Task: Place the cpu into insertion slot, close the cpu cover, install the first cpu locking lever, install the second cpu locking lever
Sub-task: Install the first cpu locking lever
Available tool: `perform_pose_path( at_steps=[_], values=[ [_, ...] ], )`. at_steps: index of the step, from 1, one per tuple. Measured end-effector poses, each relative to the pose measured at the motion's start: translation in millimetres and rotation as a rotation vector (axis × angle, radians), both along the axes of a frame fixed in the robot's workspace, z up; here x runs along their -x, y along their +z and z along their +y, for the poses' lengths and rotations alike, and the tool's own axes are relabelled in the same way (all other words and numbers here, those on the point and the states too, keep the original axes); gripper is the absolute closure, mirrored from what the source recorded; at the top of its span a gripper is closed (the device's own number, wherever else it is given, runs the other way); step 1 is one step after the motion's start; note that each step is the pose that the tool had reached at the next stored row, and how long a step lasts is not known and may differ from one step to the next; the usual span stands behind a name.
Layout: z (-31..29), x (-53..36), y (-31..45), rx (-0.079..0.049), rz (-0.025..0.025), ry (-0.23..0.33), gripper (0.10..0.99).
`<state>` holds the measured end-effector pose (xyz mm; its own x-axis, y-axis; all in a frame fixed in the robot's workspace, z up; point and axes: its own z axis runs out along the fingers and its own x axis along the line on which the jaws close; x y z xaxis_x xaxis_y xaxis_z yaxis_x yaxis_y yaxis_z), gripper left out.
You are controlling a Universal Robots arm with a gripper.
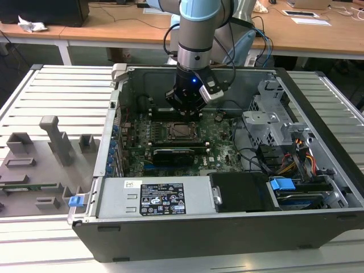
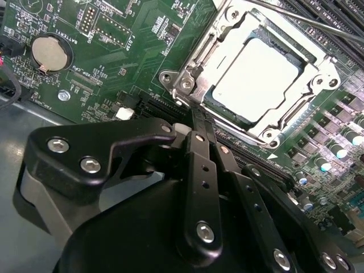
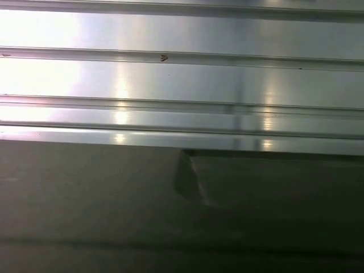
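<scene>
Inside the open computer case point(image 1: 318, 96) my gripper point(image 1: 183, 112) hangs low over the motherboard, just behind the insertion slot point(image 1: 181, 131). In the second wrist view the gripper point(image 2: 198, 120) is shut, its black fingers point(image 2: 200, 170) pressed together with the tips right at one corner of the socket. The cpu point(image 2: 256, 79) lies flat in the socket, its pale metal face showing through the window of the cpu cover point(image 2: 321, 77), which lies down around it. A thin metal lever rod point(image 2: 307, 21) runs along the socket's far side.
A long black expansion card point(image 1: 176, 153) lies in front of the socket. The power supply point(image 1: 153, 196), drive cage point(image 1: 267, 122) and cables point(image 1: 284, 162) crowd the case. A coin battery point(image 2: 51, 52) sits on the board. A grey fixture tray point(image 1: 40, 165) lies at the exterior view's left.
</scene>
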<state>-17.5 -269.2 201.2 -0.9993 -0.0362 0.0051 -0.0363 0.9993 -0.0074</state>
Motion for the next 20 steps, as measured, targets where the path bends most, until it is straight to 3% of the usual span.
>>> perform_pose_path(
  at_steps=[3,7,15,20],
  values=[
    [0.0,-0.1,-0.2,-0.003,-0.0003,0.000,0.980],
    [0.1,-0.2,-0.3,-0.018,-0.0003,0.000,0.980],
    [0.1,-0.2,9.8,-0.017,-0.0003,0.000,0.980],
    [-2.4,-0.2,10.0,-0.017,-0.0004,0.000,0.980]
  ],
)
